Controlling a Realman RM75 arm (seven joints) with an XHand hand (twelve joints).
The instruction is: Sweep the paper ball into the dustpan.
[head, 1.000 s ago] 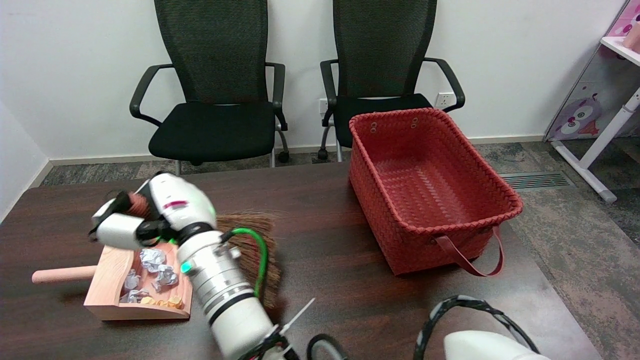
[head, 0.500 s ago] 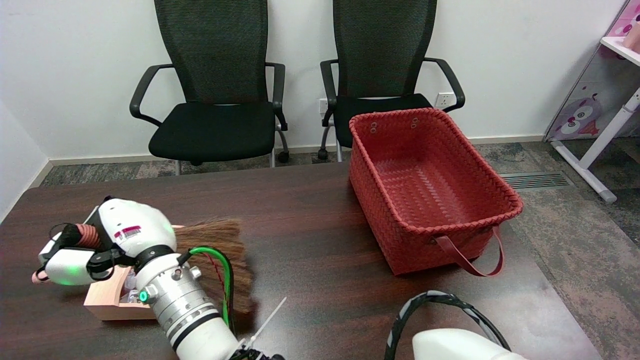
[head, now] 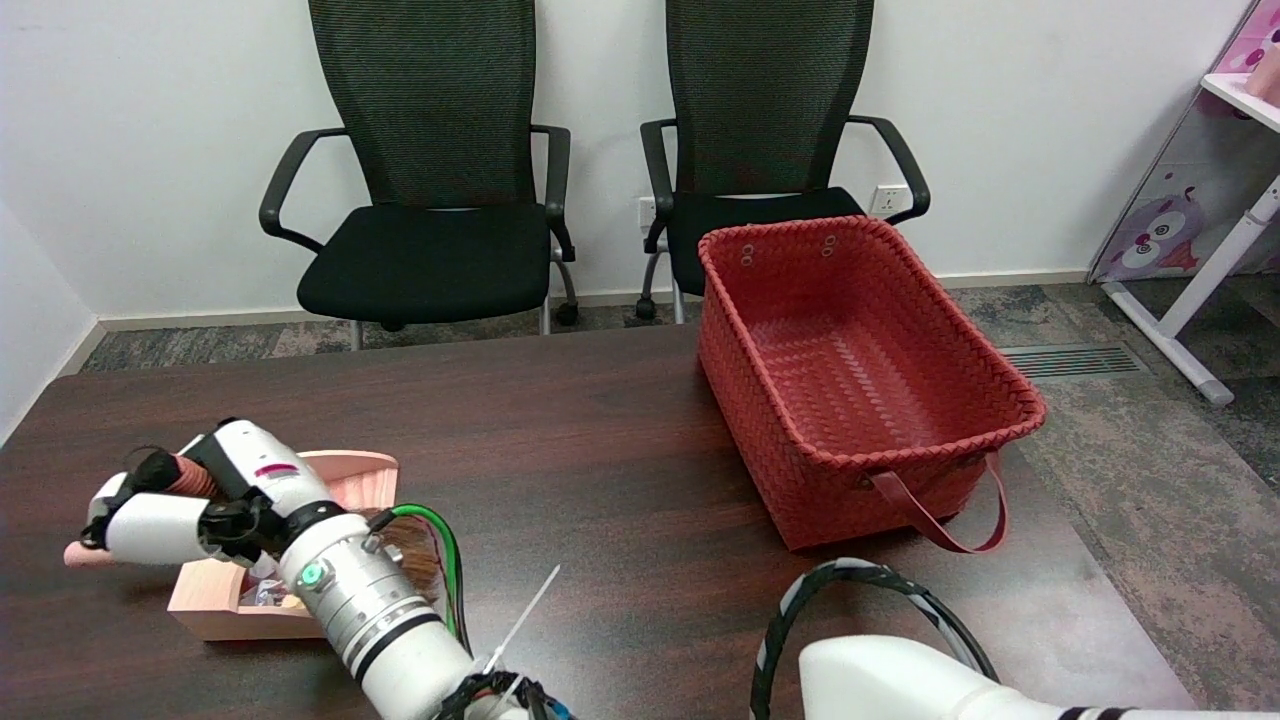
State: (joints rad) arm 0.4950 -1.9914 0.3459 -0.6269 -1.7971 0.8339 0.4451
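My right hand [head: 185, 505] hangs over the left part of the pink wooden dustpan [head: 212, 608] at the table's near left. It grips the reddish wrapped handle of the broom [head: 186, 474]. Only a small patch of the brown bristles [head: 412, 556] shows beside my forearm, at the dustpan's right side. A scrap of crumpled silvery paper [head: 263, 592] and a bit of yellow peek out inside the pan under my wrist. The remaining contents of the pan are hidden by my hand and forearm.
A large red woven basket [head: 1000, 395] with a strap handle stands at the table's right end. Two black office chairs [head: 430, 250] stand behind the far edge. Dark cabling [head: 860, 580] loops up at the near edge, right of centre.
My hand has carried the broom left and nearer, ending over the dustpan. The bristles, spread out right of the pan before, are now mostly hidden, and the paper balls are covered.
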